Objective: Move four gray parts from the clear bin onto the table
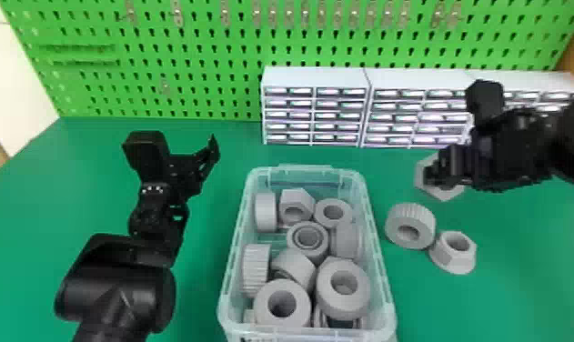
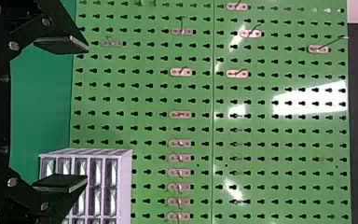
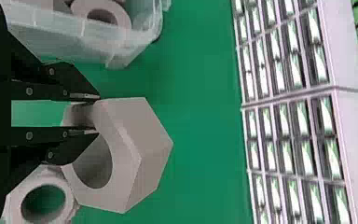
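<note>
I have my right gripper (image 3: 98, 115) clamped on one wall of the big hex nut (image 3: 151, 144), one finger in the bore and the other against the outside. That nut is over the table (image 1: 199, 282) to the right of the clear bin (image 1: 308, 335); whether it bears on the table yet, I can't tell. My left gripper (image 2: 86, 113) hangs in the air on the bin's other side, fingers well apart.

I'd expect these gray parts to be light, stiff plastic (printed, I suspect), not fragile, though a little slick under flat fingers. Pinching the wall through the hole looks sound to me, but an off-centre hold could let the nut swing, so I'd lower it gently. For the next, I'd take a ring's rim the same way, or the sides of one with room around it.

My count: one bin, nine parts plainly visible in it plus bits of others underneath, and three outside: the gripped nut, a ribbed ring (image 1: 411, 212) and a flanged nut (image 1: 449, 262). That leaves one more to fetch. Three drawer cabinets (image 1: 315, 78) stand behind.
</note>
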